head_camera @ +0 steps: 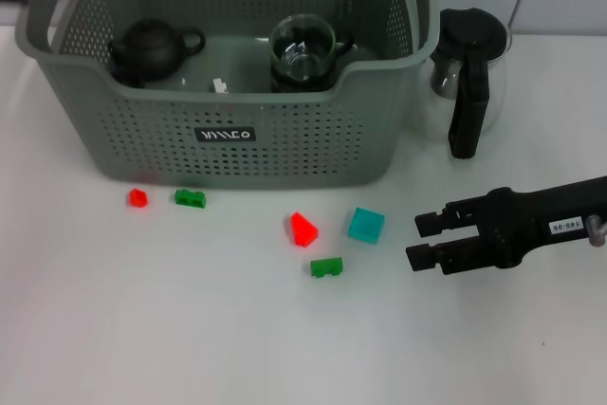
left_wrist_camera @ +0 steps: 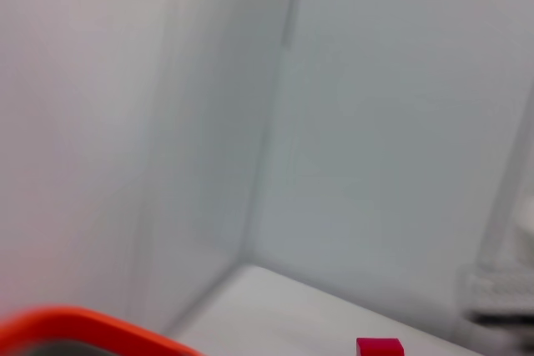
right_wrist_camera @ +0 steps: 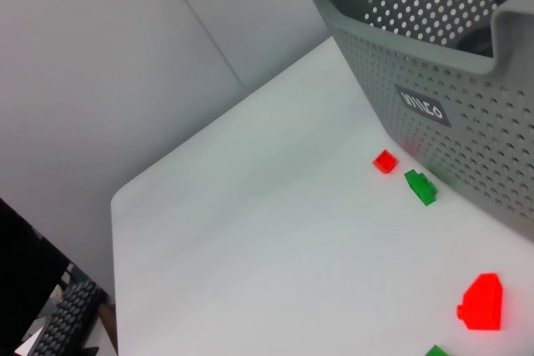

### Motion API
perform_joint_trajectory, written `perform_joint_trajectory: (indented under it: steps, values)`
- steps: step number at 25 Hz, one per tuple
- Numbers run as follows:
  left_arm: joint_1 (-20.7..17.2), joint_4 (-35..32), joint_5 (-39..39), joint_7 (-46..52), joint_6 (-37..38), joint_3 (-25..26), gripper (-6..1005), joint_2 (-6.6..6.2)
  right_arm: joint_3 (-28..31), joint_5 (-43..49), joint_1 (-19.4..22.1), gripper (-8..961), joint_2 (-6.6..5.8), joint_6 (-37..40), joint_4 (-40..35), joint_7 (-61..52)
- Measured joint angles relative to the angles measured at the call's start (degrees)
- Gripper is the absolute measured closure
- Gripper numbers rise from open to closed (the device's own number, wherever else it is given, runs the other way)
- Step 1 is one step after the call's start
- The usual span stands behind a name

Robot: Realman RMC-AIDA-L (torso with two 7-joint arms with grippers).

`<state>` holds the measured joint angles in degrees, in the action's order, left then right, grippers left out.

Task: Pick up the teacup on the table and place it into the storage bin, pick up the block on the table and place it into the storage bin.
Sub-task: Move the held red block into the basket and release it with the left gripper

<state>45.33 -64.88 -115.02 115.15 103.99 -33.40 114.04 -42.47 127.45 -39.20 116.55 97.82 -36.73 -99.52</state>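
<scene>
Evidently the teacup part looks done: a glass cup and a dark teapot sit inside the storage bin at twelve o'clock on the counter. The blocks are the step in hand. Five lie loose in front of the bin; the teal block is the one nearest the right pincer, which hangs at three o'clock, open and empty, pointing toward nine o'clock. Next, I'd judge, it must slide across and lower over that block before closing. The left pincer is a blur over the bin, holding a red block. A glass pot stands beside the bin.
</scene>
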Motion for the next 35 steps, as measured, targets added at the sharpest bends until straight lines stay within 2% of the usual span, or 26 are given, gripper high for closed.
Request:
perform_joint_trajectory:
  steps: [2, 5, 9, 13, 16, 21, 30, 35]
  values:
    - [1.57, -0.1, -0.7, 1.62, -6.32, -2.49, 814, 0.23, 0.02, 0.0, -0.01, 241, -0.01, 0.0, -0.09, -0.05]
    - [3.43, 0.69, -4.04, 3.66, -17.61, -10.26, 815, 0.12, 0.08, 0.0, -0.05, 241, 0.05, -0.01, -0.15, -0.07]
    - [6.67, 4.07, -14.51, 7.28, -32.09, -20.48, 815, 0.5, 0.13, 0.0, -0.07, 241, 0.07, 0.0, -0.18, -0.09]
    - [11.28, 11.54, -25.71, 9.98, -40.67, -25.21, 815, 1.88, 0.29, -0.01, -0.23, 241, 0.04, 0.0, -0.27, -0.11]
    - [14.38, 17.51, -34.21, 11.53, -44.93, -26.22, 814, 3.19, 0.4, 0.0, -0.34, 241, 0.03, 0.0, -0.28, -0.12]
    - [16.11, 20.46, -45.4, 14.87, -48.46, -26.49, 812, 5.34, 1.24, 0.0, -0.42, 241, 0.0, 0.0, -0.28, -0.09]
    - [16.25, 20.55, -45.96, 17.41, -45.71, -25.37, 796, 4.82, 1.9, 0.0, -0.57, 241, -0.1, 0.0, -0.27, 0.33]
    - [15.85, 19.99, -45.88, 18.54, -45.39, -25.3, 694, 5.18, 1.89, 0.0, -0.61, 241, -0.1, 0.0, -0.27, 0.35]
